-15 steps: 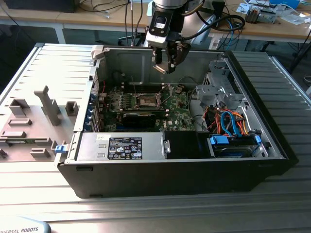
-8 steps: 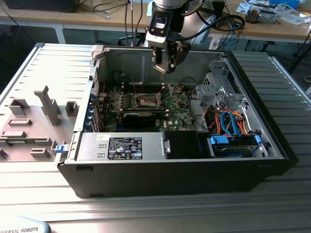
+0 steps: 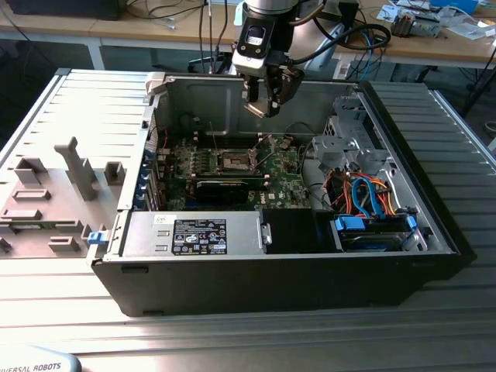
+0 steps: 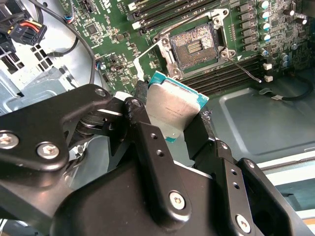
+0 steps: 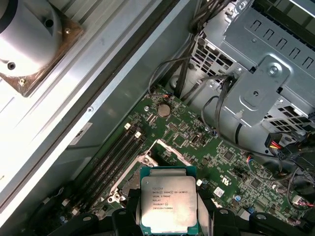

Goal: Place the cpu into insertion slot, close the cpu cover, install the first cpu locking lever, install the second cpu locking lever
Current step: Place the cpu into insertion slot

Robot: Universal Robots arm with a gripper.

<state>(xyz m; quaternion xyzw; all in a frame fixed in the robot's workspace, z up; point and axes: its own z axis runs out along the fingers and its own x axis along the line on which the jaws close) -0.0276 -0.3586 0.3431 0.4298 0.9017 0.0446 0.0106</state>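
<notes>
My gripper (image 3: 267,105) hangs inside the open computer case, above the green motherboard (image 3: 279,174), and is shut on the cpu (image 4: 170,110). The chip's silver-grey top with its teal edge sits between the two black fingers (image 4: 147,142) in both wrist views; in the first wrist view the cpu (image 5: 169,202) faces the camera. The insertion slot (image 4: 193,46) lies open below, dark-centred with a metallic rim, some way off from the chip. It also shows in the exterior view as the insertion slot (image 3: 235,160). The thin cpu cover (image 4: 146,52) stands raised at the slot's side. One wire locking lever (image 4: 241,66) sticks out unlatched.
Long memory slots (image 4: 162,12) run beside the socket. A black card (image 3: 225,188) lies across the board near it. A metal drive cage (image 3: 349,143) and coloured cables (image 3: 364,198) fill the exterior view's right of the case. A grey fixture tray (image 3: 46,201) sits outside on the exterior view's left.
</notes>
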